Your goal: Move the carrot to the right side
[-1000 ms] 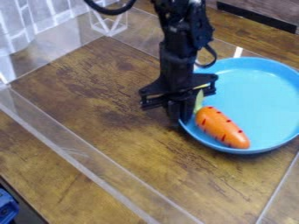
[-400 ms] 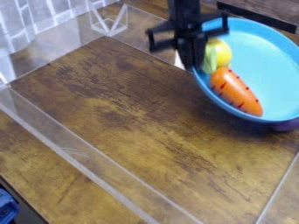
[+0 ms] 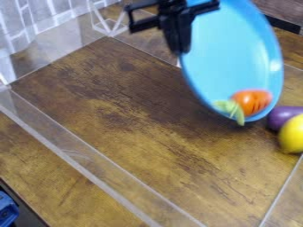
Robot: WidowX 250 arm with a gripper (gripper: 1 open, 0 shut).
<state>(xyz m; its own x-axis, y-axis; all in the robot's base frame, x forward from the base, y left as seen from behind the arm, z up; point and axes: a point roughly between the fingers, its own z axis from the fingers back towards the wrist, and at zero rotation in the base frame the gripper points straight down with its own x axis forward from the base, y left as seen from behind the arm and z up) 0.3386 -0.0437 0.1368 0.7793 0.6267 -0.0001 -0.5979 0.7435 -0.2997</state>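
Observation:
The blue plate [image 3: 231, 44] hangs steeply tilted above the wooden table, its upper left rim pinched in my gripper [image 3: 179, 37], which is shut on it near the top of the view. The carrot [image 3: 251, 99], orange with dark stripes and a green top, lies at the plate's lowest edge, close to the table. Whether it still rests inside the rim or is slipping over it, I cannot tell.
A purple eggplant [image 3: 284, 115] and a yellow lemon [image 3: 292, 135] lie on the wooden table [image 3: 106, 115] at the right edge, just below the plate. A clear acrylic wall [image 3: 71, 155] runs along the table's left and front sides.
My gripper has risen with the plate's rim in it, tipping the plate up steeply. The carrot slid down to the plate's low end. The lemon now lies on the table beside an eggplant.

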